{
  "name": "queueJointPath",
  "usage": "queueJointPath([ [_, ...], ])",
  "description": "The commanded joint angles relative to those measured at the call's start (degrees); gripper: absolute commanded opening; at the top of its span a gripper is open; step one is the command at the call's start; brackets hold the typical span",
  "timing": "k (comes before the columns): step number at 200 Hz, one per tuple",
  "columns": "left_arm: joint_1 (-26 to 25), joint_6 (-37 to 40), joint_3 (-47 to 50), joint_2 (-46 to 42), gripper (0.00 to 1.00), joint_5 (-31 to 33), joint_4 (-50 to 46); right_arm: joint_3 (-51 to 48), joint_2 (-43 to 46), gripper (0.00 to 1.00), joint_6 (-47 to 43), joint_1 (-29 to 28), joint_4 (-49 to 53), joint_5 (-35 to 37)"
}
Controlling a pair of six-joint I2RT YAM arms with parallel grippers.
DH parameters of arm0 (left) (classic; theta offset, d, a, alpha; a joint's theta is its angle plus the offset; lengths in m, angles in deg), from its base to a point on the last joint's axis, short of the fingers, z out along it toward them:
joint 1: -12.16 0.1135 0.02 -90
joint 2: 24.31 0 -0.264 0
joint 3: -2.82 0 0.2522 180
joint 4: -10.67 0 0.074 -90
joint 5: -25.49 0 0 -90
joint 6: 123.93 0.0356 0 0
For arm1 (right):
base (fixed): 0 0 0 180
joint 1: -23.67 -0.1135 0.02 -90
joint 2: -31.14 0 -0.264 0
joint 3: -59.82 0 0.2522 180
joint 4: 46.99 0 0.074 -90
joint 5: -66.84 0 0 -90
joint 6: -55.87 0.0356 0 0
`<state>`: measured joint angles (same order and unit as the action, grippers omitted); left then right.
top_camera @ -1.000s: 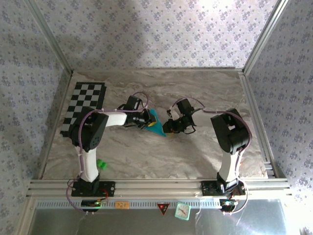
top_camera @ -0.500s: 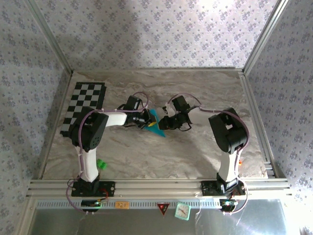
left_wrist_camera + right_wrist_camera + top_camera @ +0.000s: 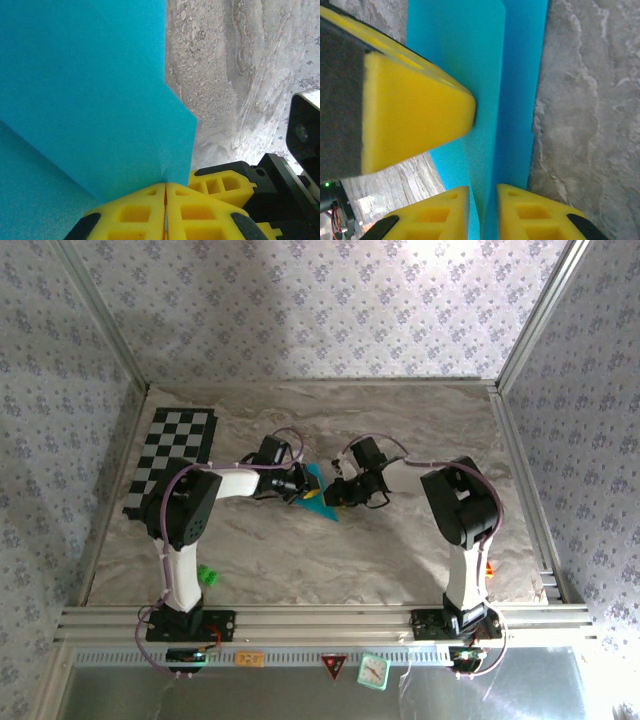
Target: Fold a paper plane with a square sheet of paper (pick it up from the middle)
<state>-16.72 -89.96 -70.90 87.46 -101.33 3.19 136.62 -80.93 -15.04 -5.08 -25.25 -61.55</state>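
Left end effector [image 3: 165,185] pinches the square sheet of paper [image 3: 85,90] mid-surface [image 3: 590,100], right end effector [image 3: 483,200] narrow astride the fold, so it should close squarely on that crease without twisting.

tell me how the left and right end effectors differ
The left end effector has fingers pressed together on the blue paper; the right end effector has fingers slightly apart, paper in the gap. The left reaches it from the left, the right from the right. Both have yellow fingers.
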Motion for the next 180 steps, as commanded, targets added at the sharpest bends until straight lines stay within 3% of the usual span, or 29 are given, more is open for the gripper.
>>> queueJointPath([
  [1, -0.43, 0.75, -0.87, -1.72, 0.1, -1.5, 0.74, 1.85, -1.72, 0.22, 1.24, 0.01, -0.78, -1.16],
  [75, -0.34, 0.65, -0.54, -3.46, 0.12, -1.25, 1.23, 1.03, -2.71, 0.13, 0.38, 0.19, 0.07, -0.81],
  [180, 0.46, 0.57, -1.28, -1.5, 0.13, -1.55, 1.04, 0.16, -2.36, 0.13, 0.15, 0.79, 0.1, -1.16],
])
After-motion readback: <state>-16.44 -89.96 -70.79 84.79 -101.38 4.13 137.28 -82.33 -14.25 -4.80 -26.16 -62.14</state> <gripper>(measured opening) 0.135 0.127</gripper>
